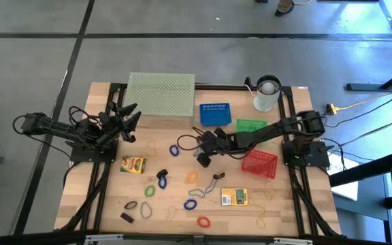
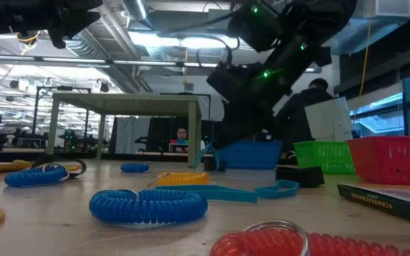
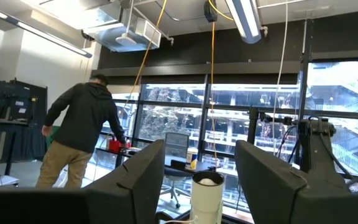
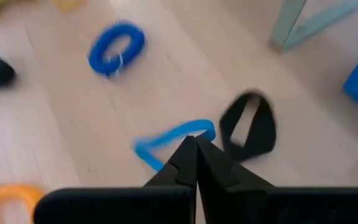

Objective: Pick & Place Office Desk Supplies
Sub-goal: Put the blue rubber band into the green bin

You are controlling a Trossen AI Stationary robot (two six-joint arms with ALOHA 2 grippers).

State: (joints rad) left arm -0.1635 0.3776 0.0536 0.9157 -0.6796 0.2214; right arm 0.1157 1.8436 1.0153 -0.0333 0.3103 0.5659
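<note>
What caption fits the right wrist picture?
Shut right gripper pinching a thin blue band beside a black loop on the wooden table.

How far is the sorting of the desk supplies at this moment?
Early, it seems. The blue basket, green basket and red basket show nothing inside from above. The right gripper is shut on a blue band beside a black loop. The left gripper waits open at the table's left. The coils, clips and two card boxes lie loose.

2 dark jointed arms trail black cables; the right tool (image 4: 196, 155) has tapered black fingers.
</note>
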